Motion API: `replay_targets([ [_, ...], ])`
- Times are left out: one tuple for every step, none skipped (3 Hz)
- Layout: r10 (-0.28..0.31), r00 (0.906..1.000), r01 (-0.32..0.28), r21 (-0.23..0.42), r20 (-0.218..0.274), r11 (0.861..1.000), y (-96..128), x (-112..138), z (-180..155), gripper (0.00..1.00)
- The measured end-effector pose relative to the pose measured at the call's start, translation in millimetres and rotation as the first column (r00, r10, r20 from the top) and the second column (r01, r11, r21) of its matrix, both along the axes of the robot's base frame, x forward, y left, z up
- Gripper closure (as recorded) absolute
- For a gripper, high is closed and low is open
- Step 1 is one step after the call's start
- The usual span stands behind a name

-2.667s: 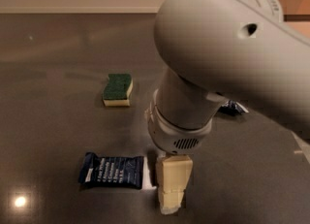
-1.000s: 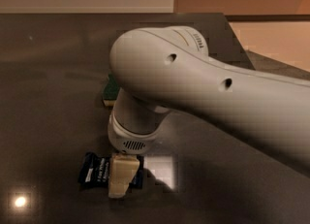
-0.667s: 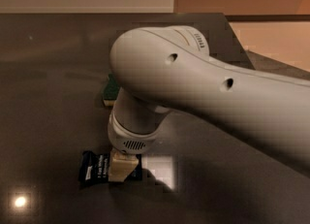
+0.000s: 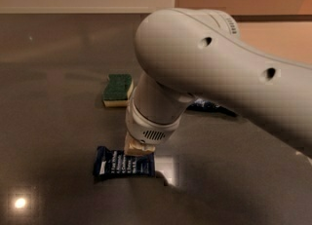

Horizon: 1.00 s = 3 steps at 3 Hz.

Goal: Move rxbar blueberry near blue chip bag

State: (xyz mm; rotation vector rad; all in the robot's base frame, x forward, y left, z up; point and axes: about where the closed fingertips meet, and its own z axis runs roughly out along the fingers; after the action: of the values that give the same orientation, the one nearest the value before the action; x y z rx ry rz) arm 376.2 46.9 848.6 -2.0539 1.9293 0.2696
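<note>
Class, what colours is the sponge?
The sponge is green over yellow, camera view; end effector over the rxbar blueberry.

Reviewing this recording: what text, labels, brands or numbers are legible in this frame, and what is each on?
Nothing reads clearly.
rxbar blueberry: rows of white print on the navy wrapper, too blurred to read.
Arm: a small dark marking on its shell, too blurred to read.
blue chip bag: mostly hidden behind the arm, no print legible.
Sponge: no text.
Gripper, right over the bar's right end: no text seen.
</note>
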Motion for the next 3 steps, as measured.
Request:
replay_targets([
  [-0.057,0.9982,0.057,-0.001,0.019,0.998,-27.5,20.1,16.3,1.0],
  [-0.127,0.9909,0.127,0.007,0.045,0.992,-58.4,46.1,34.5,1.0],
  [-0.187,0.9805,0.187,0.014,0.061,0.982,-84.4,68.5,45.1,1.0],
])
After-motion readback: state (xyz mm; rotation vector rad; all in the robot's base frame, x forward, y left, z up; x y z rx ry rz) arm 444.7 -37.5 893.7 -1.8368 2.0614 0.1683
